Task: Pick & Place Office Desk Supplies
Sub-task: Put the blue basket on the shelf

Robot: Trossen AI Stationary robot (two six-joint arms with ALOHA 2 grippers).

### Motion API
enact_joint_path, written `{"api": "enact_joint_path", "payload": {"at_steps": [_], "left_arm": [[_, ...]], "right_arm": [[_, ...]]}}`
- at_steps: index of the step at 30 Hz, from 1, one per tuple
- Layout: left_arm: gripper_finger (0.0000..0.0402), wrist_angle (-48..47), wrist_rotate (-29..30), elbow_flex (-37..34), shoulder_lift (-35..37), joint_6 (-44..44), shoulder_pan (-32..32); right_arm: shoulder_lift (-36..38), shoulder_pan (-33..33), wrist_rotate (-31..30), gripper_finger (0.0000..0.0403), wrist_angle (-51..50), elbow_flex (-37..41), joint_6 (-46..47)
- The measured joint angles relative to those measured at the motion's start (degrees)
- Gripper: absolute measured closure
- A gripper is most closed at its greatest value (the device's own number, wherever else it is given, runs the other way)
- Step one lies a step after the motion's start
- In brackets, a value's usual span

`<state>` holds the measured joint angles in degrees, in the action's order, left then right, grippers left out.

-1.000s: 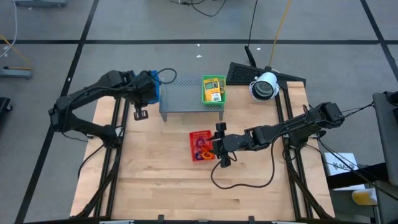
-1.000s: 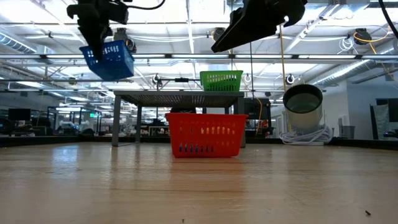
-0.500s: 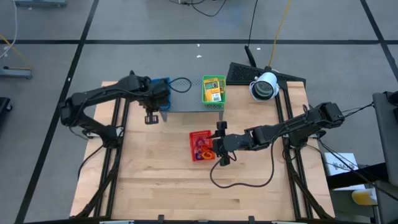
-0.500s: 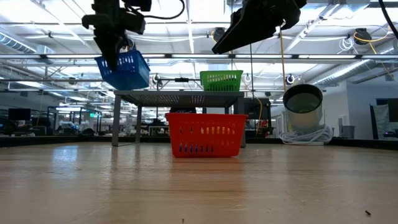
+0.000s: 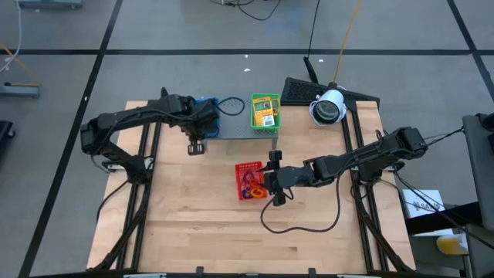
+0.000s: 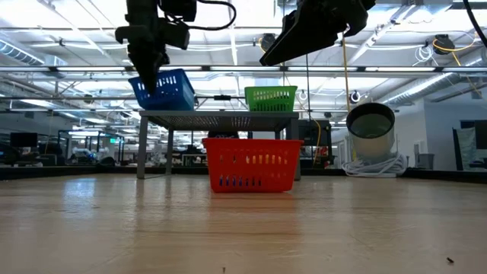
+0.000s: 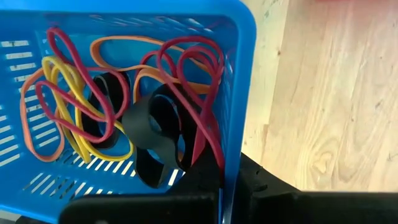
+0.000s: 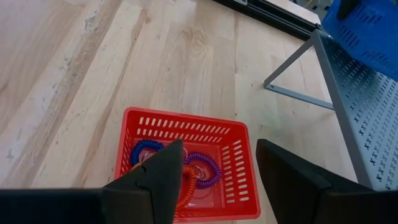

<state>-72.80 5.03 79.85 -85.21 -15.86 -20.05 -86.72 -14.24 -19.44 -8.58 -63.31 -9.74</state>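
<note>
Swinging inward, the left gripper (image 6: 147, 67), clamped on the blue basket (image 6: 164, 90) of rubber bands (image 7: 118, 112), reaches the rack's (image 5: 231, 127) left end; right gripper (image 8: 217, 163) hangs open above the red basket (image 8: 186, 163).

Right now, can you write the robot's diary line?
left gripper: shut on blue basket above grey rack | right gripper: open above red basket

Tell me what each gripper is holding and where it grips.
The left gripper holds the blue basket by its rim wall; the right gripper holds nothing.
</note>
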Motion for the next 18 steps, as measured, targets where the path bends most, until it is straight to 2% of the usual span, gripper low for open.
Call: {"api": "enact_joint_path", "payload": {"at_steps": [18], "left_arm": [[0.0388, 3.9, 0.0, 0.0, 0.0, -0.1, 0.0]], "right_arm": [[0.0, 0.0, 0.0, 0.0206, 0.0, 0.0, 0.0]]}}
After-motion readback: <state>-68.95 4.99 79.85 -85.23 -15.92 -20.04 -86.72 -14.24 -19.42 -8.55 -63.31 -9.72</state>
